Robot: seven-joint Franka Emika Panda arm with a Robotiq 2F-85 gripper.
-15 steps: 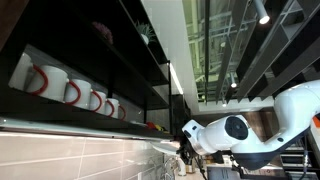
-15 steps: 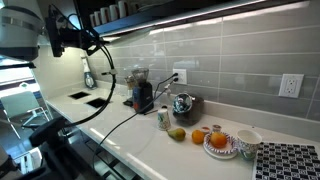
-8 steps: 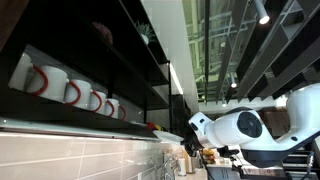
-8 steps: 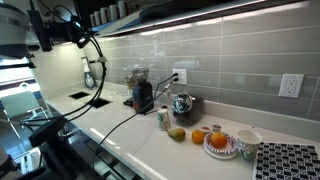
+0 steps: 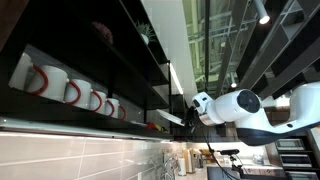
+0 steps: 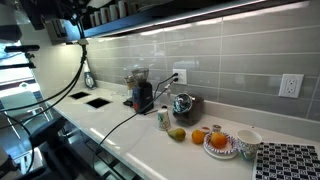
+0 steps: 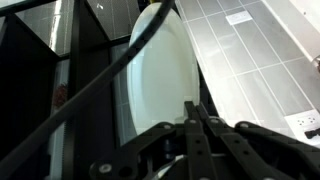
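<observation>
My gripper [image 7: 192, 112] fills the lower wrist view with its two dark fingers nearly shut on a thin white plate. It is raised high, beside the dark wall shelf [image 5: 120, 60], and in an exterior view its dark tip [image 5: 172, 120] points at the shelf's lower edge. In an exterior view only part of the arm [image 6: 60, 20] shows, at the top left, with cables hanging from it. A white oval surface [image 7: 160, 80] lies just beyond the fingers in the wrist view; it is the plate I hold. White mugs with red handles [image 5: 62, 90] stand in a row on the shelf.
The grey tile wall [image 6: 230, 60] has outlets [image 6: 291, 85]. On the white counter [image 6: 150, 150] stand a grinder [image 6: 142, 92], a kettle [image 6: 183, 105], a can [image 6: 164, 119], loose fruit [image 6: 178, 134], a plate of oranges [image 6: 220, 143], a bowl [image 6: 246, 140] and a patterned mat [image 6: 290, 162].
The arm has risen, from well below the shelf edge up level with it. In the counter view it has moved up and left, mostly out of frame.
</observation>
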